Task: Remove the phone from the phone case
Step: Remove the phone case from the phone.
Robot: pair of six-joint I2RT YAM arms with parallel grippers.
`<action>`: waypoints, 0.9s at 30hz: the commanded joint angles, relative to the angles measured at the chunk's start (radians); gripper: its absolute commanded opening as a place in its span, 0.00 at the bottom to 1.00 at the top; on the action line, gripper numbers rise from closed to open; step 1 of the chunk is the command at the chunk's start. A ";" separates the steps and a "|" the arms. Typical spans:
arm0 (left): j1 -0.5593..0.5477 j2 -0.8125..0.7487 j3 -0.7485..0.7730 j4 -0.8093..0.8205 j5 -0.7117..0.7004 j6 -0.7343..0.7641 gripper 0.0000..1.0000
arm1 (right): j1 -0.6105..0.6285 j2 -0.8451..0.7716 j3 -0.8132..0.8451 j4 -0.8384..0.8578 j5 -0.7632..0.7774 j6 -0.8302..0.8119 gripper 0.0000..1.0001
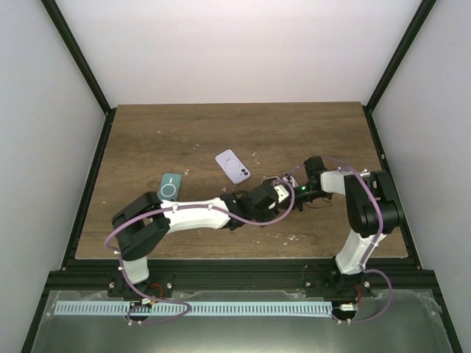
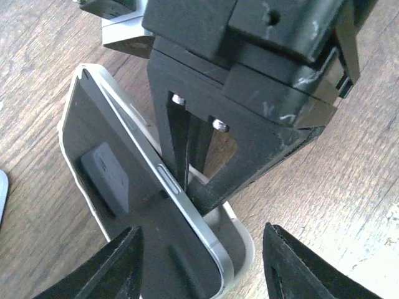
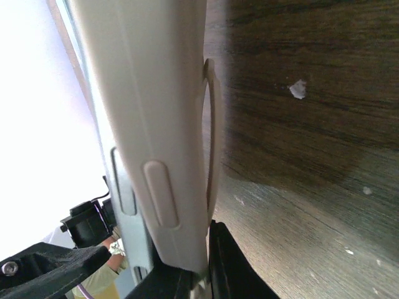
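A phone (image 2: 124, 205) with a dark screen and silver edge sits tilted, one long side lifted out of its cream case (image 2: 240, 233). My left gripper (image 2: 199, 268) is open, its fingertips (image 2: 121, 265) on either side of the phone's near end, with no clear contact. My right gripper (image 3: 199, 280) is shut on the case's side wall (image 3: 162, 124), holding it on edge above the wooden table (image 3: 312, 156). The phone's silver edge (image 3: 124, 205) shows beside the case. From above, both grippers meet at the table's right middle, left (image 1: 274, 195) and right (image 1: 296, 190).
A lilac phone (image 1: 232, 166) and a teal phone with a ring on its back (image 1: 170, 185) lie on the table to the left of the grippers. Small white flecks are scattered on the wood. Black frame posts stand at the table's sides.
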 commanded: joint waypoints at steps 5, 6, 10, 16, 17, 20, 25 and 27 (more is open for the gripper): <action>-0.015 0.029 0.000 -0.047 -0.168 -0.006 0.45 | -0.002 -0.005 0.012 0.012 -0.057 -0.014 0.01; -0.017 0.025 -0.008 -0.045 -0.192 -0.001 0.44 | -0.003 -0.005 0.011 0.012 -0.057 -0.015 0.01; -0.030 0.027 -0.032 -0.056 -0.276 0.038 0.45 | -0.002 -0.006 0.012 0.012 -0.059 -0.015 0.01; -0.090 0.102 -0.031 -0.046 -0.507 0.155 0.52 | -0.003 -0.012 0.008 0.013 -0.079 -0.012 0.01; -0.093 0.112 -0.029 -0.045 -0.525 0.164 0.52 | -0.003 -0.015 0.005 0.012 -0.084 -0.012 0.01; -0.093 0.118 -0.026 -0.030 -0.523 0.162 0.49 | -0.003 -0.022 0.005 0.012 -0.087 -0.012 0.01; -0.082 0.143 -0.007 -0.032 -0.512 0.152 0.45 | -0.002 -0.039 -0.002 0.016 -0.094 -0.010 0.01; -0.074 0.160 0.003 -0.041 -0.516 0.145 0.41 | -0.002 -0.044 -0.004 0.017 -0.105 -0.009 0.01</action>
